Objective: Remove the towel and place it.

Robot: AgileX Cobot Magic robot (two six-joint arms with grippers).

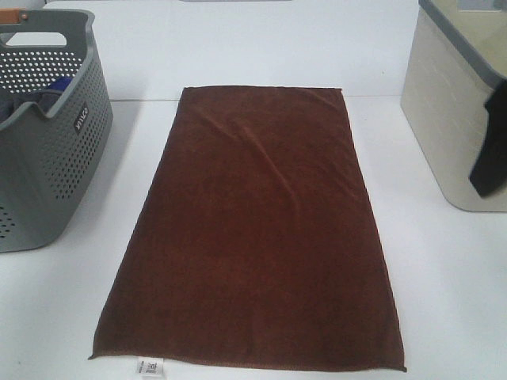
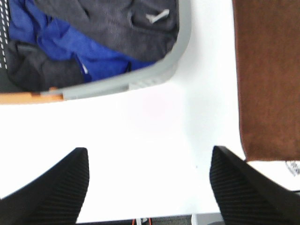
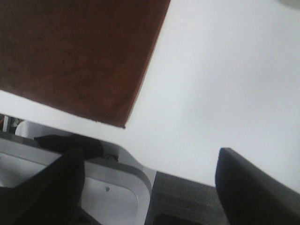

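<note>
One towel (image 1: 257,229) lies spread flat on the white desk (image 1: 444,277), a long rectangle of dark reddish-brown terry cloth. Its hems are stitched along the edges, a few shallow creases run across the far half, and a single small white tag (image 1: 150,366) pokes out from the near hem, close to one corner. The cloth is in a single layer with all four corners showing in the high view, and nothing rests on it.

Taking the towel as the landmark: to its left stands one grey perforated basket (image 1: 47,142), apart from the towel with a strip of bare desk between them. Inside the basket the left wrist view shows a blue cloth (image 2: 70,47) tangled with dark grey garments (image 2: 112,23); how many grey pieces there are is hard to say, perhaps two. To the towel's right stands one cream-coloured bin (image 1: 451,119) with a grey rim, also apart from the towel.

Two grippers are in view, each in its own wrist camera, the right one also at the right edge of the high view. The left gripper (image 2: 149,187) hovers over bare desk just beside the tagged corner of the towel, between towel and basket, its two black ribbed fingers (image 2: 51,192) spread wide with nothing between them. The right gripper (image 3: 150,187) hangs near the towel's other near corner at the desk's edge, fingers equally wide apart and empty.
</note>
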